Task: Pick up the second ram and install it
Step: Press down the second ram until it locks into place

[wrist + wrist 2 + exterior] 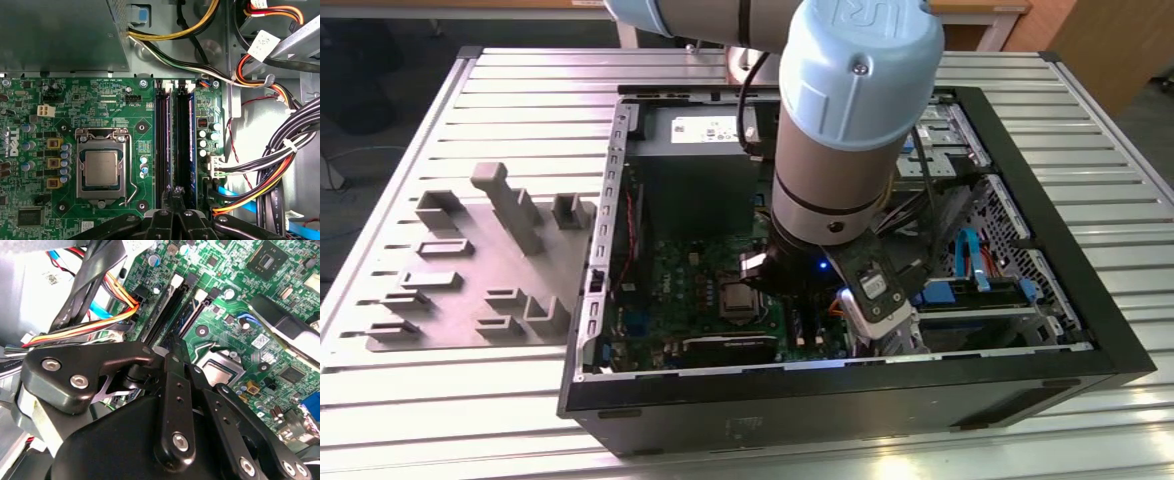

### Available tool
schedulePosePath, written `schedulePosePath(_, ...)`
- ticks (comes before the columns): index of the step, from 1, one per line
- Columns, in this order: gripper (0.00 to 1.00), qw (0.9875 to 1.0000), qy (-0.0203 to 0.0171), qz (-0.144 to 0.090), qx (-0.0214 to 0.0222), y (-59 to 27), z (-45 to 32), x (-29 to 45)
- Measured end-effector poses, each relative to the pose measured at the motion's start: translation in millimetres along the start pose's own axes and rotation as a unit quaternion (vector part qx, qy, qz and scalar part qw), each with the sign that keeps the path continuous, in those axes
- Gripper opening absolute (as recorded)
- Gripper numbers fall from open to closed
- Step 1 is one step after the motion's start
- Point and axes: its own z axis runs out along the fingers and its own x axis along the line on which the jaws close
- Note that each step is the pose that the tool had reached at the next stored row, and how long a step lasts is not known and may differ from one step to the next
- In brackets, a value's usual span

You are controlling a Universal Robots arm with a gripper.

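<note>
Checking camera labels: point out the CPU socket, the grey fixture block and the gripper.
CPU socket (101, 167): first wrist view, on the metal lid of the chip.
grey fixture block (467, 275): exterior view, on its flat base.
gripper (173, 192): first wrist view, between its black fingertips.

Slatted table (494, 390), computer case (854, 400), grey fixture (467, 290)

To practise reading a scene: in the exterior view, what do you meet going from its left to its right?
Grey fixture → case's left wall → processor socket → blue cables → case's right wall.
</note>
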Motion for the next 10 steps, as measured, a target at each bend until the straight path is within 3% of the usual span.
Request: schedulePosePath(10, 0.11, 1.0000, -0.0001, 0.000, -0.0004, 0.1, -0.2, 0.0)
